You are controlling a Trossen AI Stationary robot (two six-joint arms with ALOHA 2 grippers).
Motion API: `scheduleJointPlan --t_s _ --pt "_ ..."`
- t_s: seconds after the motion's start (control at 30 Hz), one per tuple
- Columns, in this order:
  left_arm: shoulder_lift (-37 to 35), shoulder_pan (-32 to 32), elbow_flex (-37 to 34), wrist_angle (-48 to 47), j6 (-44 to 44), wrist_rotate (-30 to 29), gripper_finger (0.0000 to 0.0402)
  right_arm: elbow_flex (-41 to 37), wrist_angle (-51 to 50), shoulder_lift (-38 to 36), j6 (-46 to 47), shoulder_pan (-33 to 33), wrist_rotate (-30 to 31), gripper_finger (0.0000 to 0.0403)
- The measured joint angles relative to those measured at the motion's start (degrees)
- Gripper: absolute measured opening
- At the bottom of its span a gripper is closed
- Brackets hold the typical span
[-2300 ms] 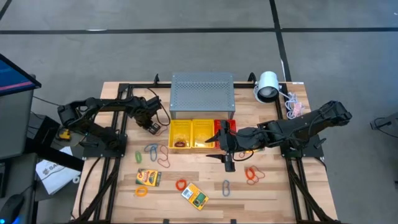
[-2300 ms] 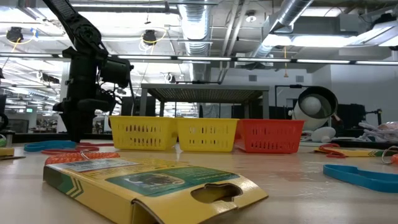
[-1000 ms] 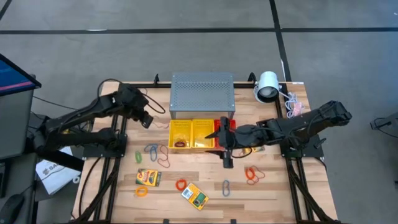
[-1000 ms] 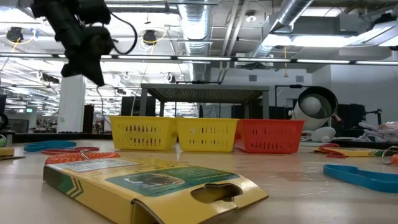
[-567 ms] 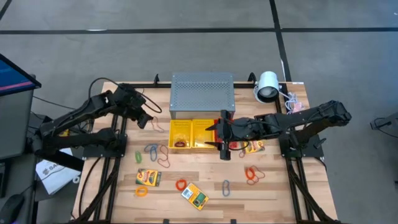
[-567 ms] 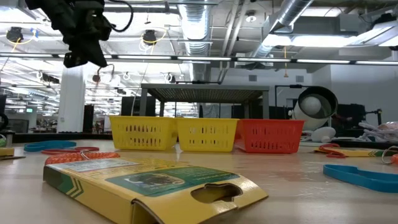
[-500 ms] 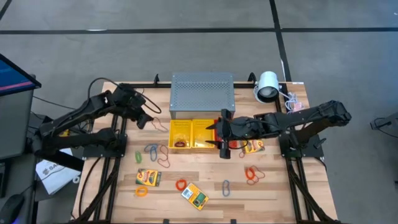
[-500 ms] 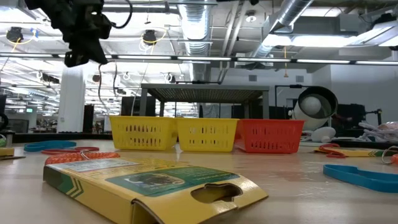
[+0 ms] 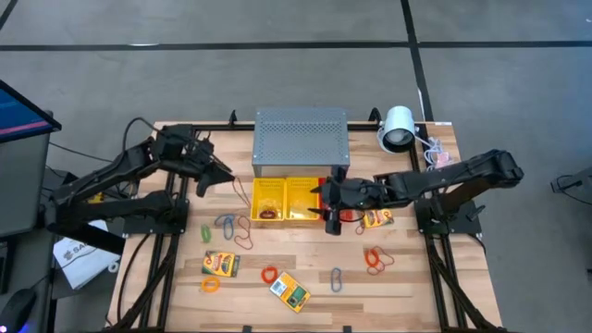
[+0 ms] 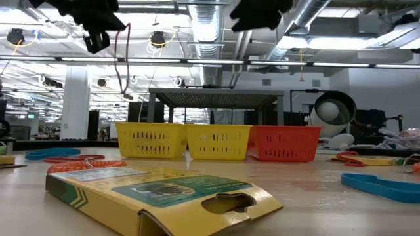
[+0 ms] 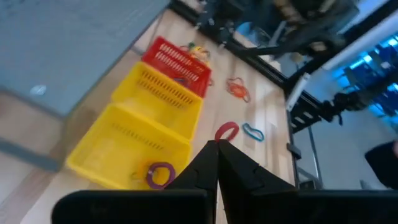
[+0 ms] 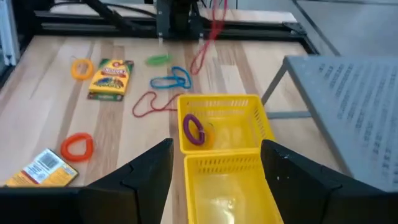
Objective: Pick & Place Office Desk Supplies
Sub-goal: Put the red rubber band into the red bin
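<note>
The wooden desk (image 9: 157,277) carries a grey perforated box (image 9: 301,141) at the back, with two yellow baskets (image 9: 287,200) and a red basket (image 9: 340,190) in a row just in front of it. The right arm stretches low from the desk's right side toward the centre, its right claw (image 9: 330,205) hanging above the seam between the baskets, fingers spread wide and holding nothing. The left arm is folded and raised at the back left, its left claw (image 9: 215,170) aloft with fingers pressed together, holding a thin red rubber band. A purple band loop (image 12: 193,130) lies inside the left yellow basket. Card boxes (image 9: 221,264), more loops (image 9: 268,275) and a blue rubber band lie scattered on the front of the desk.
</note>
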Motion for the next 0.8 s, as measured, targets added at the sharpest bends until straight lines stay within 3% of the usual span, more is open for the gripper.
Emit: scheduleJointPlan --t_s 0.43,0.8 --pt "0.28 -13.25 0.00 14.91 1.06 -0.91 0.0000 -7.76 22.19 0.63 0.41 -2.37 -0.22 0.0234" --pt "6.61 -16.12 0.00 25.42 -0.30 -4.47 0.0000 -6.70 32.96 6.27 -0.51 -2.97 -0.69 0.0234"
